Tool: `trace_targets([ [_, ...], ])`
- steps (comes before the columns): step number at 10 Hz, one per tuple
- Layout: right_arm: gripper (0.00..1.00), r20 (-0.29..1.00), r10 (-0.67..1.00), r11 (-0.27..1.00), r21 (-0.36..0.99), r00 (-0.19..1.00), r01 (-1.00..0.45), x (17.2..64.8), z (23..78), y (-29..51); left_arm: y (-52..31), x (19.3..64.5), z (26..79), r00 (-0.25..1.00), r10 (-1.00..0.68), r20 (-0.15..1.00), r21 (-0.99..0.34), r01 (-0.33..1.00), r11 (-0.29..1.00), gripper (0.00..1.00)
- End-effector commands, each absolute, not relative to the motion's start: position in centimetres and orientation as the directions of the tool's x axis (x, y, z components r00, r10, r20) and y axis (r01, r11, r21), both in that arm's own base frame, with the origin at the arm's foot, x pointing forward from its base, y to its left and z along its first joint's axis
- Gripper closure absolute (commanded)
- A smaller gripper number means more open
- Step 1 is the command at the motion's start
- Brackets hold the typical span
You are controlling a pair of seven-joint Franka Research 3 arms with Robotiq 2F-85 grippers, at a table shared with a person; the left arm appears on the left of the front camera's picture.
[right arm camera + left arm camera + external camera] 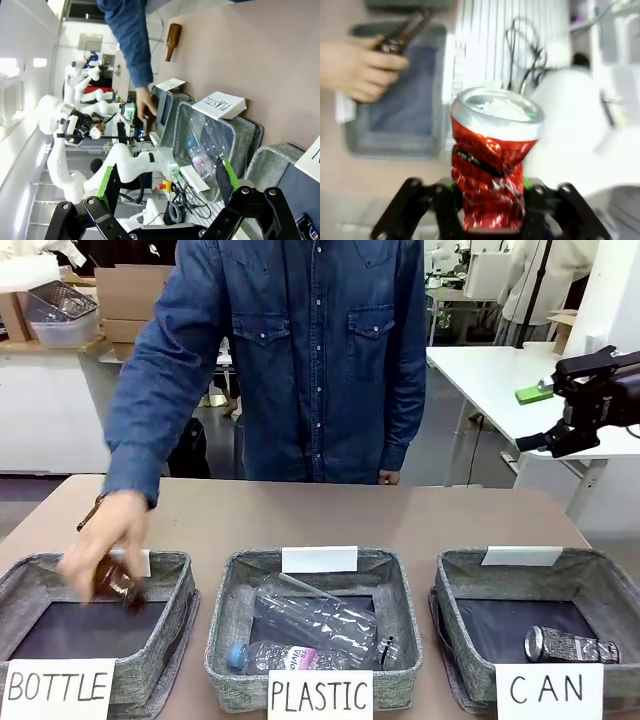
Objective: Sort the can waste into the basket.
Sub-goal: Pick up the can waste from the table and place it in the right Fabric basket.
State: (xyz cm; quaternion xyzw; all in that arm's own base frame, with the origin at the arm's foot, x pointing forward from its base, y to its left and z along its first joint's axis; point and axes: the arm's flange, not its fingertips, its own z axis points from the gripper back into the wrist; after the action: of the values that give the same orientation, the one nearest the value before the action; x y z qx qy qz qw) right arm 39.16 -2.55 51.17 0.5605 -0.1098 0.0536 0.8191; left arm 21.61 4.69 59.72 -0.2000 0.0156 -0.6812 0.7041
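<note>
A shiny red dented can [490, 170] stands upright between the fingers of my left gripper [490, 197], which is shut on it, above the robot's side of the table. The silver-grey can [572, 645] lies on its side on the dark base of the grey basket [600, 568] signed CAN, at the right; this can [307, 225] also peeks in at the right wrist view's bottom corner. My right gripper [545, 415] hangs high at the right, beyond that basket [270, 160], open [167, 182] with nothing between its green pads.
A person's hand [100, 540] holds a brown glass bottle [118, 585] over the BOTTLE basket [170, 570] at the left. The middle PLASTIC basket [400, 580] holds clear plastic bottles [310, 625]. Another brown bottle [172, 41] lies on the table's far part.
</note>
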Motion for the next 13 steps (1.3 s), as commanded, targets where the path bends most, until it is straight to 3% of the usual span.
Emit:
trace_targets([
  [1, 0.0, 0.253, -0.022, 0.364, 0.903, 0.967, -0.228, 39.2, 51.2, -2.9, 14.0, 21.7, 60.4, 0.108, -0.96, 0.259, -0.207, 0.977, 0.054, 0.77],
  [3, 0.0, 0.253, -0.022, 0.364, 0.903, 0.967, -0.228, 39.2, 51.2, -2.9, 19.0, 21.4, 59.2, 0.153, -0.906, 0.395, -0.226, 0.972, 0.066, 0.77],
  [7, 0.0, 0.253, -0.022, 0.364, 0.903, 0.967, -0.228, 39.2, 51.2, -2.9, 17.0, 22.8, 58.5, 0.156, -0.837, 0.525, -0.229, 0.973, 0.038, 0.77],
  [10, 0.0, 0.253, -0.022, 0.364, 0.903, 0.967, -0.228, 39.2, 51.2, -2.9, 8.0, 22.5, 59.4, 0.216, -0.83, 0.514, -0.195, 0.972, 0.132, 0.77],
  [13, 0.0, 0.239, -0.034, 0.365, 0.907, 0.97, -0.21, 39.2, 51.2, -2.6, -6.4, 23.8, 60.0, 0.262, -0.835, 0.484, -0.204, 0.962, 0.183, 0.77],
])
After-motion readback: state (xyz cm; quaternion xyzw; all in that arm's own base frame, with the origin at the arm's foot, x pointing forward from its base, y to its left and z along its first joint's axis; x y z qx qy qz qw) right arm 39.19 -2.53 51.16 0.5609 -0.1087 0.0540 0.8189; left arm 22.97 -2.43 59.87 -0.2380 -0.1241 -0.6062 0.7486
